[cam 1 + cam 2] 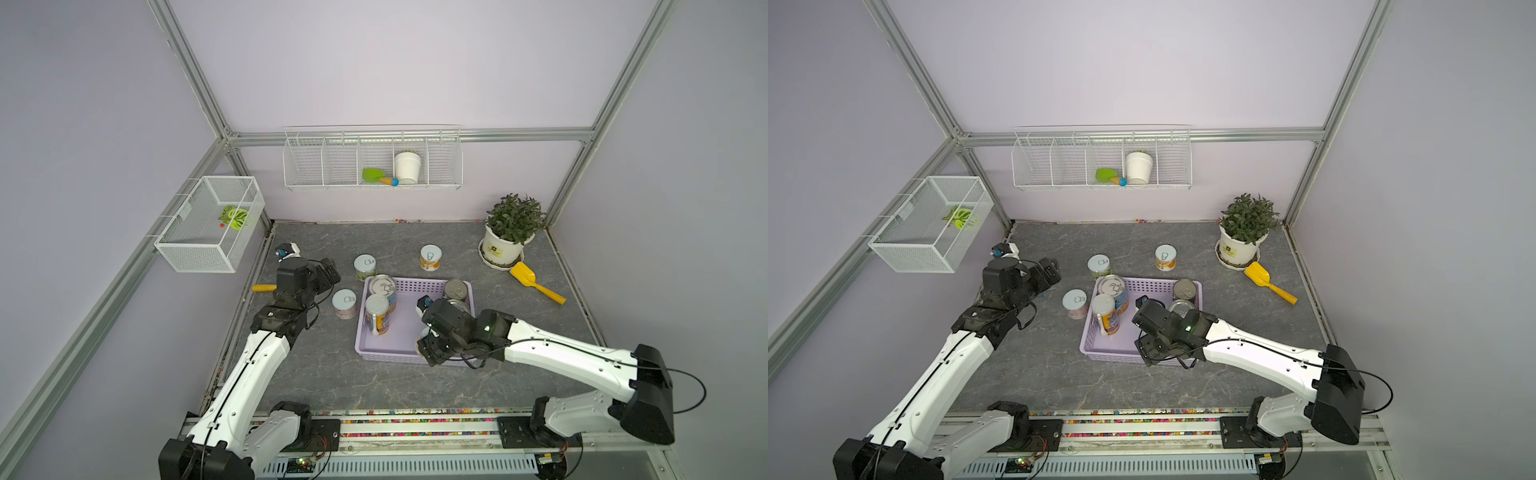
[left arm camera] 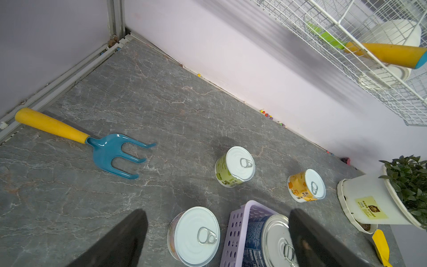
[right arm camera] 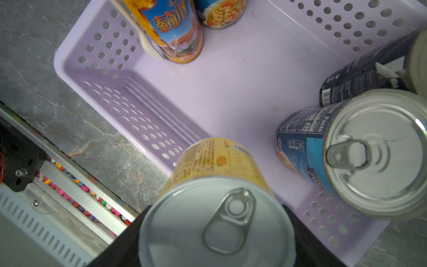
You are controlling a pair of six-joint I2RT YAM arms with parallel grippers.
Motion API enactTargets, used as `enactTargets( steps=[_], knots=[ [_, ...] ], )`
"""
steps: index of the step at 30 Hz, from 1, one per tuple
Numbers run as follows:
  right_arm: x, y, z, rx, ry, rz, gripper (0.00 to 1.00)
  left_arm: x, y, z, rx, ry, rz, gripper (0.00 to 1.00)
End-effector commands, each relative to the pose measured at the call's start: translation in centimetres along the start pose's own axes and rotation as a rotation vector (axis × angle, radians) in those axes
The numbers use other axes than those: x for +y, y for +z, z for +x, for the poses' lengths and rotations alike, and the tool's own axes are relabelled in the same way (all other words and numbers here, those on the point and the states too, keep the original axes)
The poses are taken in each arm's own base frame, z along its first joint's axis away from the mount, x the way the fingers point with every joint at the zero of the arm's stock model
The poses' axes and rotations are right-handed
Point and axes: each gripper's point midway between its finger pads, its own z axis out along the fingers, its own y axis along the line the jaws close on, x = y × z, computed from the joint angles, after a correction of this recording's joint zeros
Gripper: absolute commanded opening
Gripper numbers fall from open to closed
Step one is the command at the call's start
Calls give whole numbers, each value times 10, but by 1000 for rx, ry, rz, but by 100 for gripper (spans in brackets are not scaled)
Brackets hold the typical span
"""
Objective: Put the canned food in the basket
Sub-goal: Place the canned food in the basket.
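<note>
Your right hand point(image 3: 215, 240) clasps the yellow can point(image 3: 215, 159), bottom centre of the right wrist view, over the basket point(image 3: 129, 111) by its near wall. Lower it straight, clear of the blue can point(image 3: 369, 157), then let go. Your left hand point(image 2: 218, 233) is released.

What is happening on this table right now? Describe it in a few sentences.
The right gripper is shut on a yellow-labelled can, holding it at the near edge of the lavender basket. Four more stand inside, among them a silver-topped blue can. The left gripper is open and empty above the table. Three cans wait outside: a green-labelled can, an orange-labelled can and a pale-lidded can beside the basket.
</note>
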Motion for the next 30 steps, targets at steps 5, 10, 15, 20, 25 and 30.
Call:
enactTargets(
  steps=[5, 10, 15, 20, 25, 30],
  knots=[
    [-21, 20, 11, 57, 34, 114, 27, 3, 3, 0, -2, -6, -9, 100],
    [-28, 30, 22, 94, 49, 131, 28, 4, 4, 0, -1, -7, -11, 100],
    [-40, 35, 29, 108, 71, 170, 27, 4, 7, 2, 5, -6, -13, 100],
    [-38, 22, 6, 15, 65, 160, 25, 3, 9, 4, 15, -5, -9, 100],
    [-35, 12, -23, -87, 51, 160, 24, 2, 8, 3, 13, -6, -2, 99],
    [-34, 25, -25, -54, 46, 187, 23, 2, 8, 3, 13, -5, -3, 99]
  ],
)
